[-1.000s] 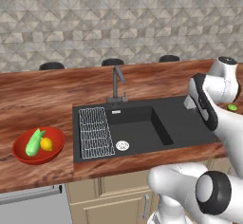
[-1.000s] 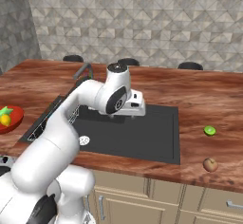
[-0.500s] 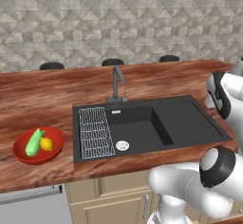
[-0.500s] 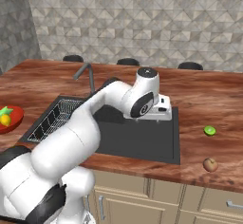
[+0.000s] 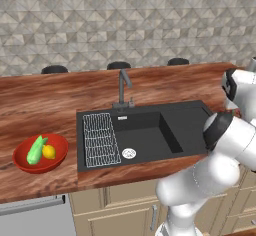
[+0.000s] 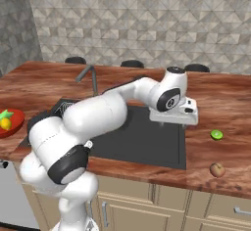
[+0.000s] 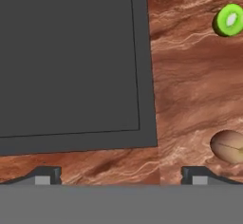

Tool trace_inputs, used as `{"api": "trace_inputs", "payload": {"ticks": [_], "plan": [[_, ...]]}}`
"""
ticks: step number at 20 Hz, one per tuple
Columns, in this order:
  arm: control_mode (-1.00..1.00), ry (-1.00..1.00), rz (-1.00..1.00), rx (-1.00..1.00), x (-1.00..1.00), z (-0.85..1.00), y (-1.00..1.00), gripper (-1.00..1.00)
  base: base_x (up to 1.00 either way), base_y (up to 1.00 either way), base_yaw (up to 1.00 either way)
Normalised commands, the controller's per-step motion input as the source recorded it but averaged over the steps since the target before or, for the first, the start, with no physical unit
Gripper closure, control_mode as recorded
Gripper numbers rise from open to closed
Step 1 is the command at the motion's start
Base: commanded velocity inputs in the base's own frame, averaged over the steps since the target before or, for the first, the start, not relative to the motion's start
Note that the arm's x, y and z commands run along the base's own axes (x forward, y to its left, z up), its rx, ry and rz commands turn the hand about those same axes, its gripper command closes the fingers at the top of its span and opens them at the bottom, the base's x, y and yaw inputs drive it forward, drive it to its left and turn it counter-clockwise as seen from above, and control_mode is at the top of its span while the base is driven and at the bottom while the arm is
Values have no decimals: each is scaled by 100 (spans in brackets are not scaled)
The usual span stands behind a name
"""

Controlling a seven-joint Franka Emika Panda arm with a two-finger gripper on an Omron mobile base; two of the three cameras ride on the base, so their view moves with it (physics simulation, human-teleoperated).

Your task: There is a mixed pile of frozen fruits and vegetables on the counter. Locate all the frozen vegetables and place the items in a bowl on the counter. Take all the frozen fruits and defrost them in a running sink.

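fingers (image 7: 121,173) spread wide, nothing between them, hanging over the sink's (image 6: 147,142) right rim w/ counter (image 7: 190,76) beneath. green lime-like ball (image 6: 216,135) + reddish-brown piece (image 6: 217,169) lie on counter right of sink, apart from each other. red bowl (image 5: 20,159) far left of sink holds cucumber-like piece (image 5: 35,150) & yellow piece (image 5: 49,151), touching.

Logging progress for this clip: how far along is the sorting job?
Done: the light green cucumber-like piece and small yellow piece lie in the glossy red bowl. In hand: nothing; the open gripper hovers near the black sink. Left: green lime-like ball and reddish-brown round piece.
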Motion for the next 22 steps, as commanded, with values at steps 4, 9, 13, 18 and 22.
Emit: {"api": "trace_inputs", "payload": {"ticks": [4, 9, 13, 18, 22], "plan": [[-100, 4, -5, 5, 39, -38, -86, -100, 0, 0, 0], [-100, 3, -2, 4, 35, -35, -85, -100, 0, 0, 0], [-100, 4, 0, 2, 25, -14, -59, -100, 0, 0, 0], [-100, 5, 0, 0, 24, -4, -29, -100, 0, 0, 0], [-100, 7, 0, 0, 42, -7, -2, -100, 0, 0, 0]]}}
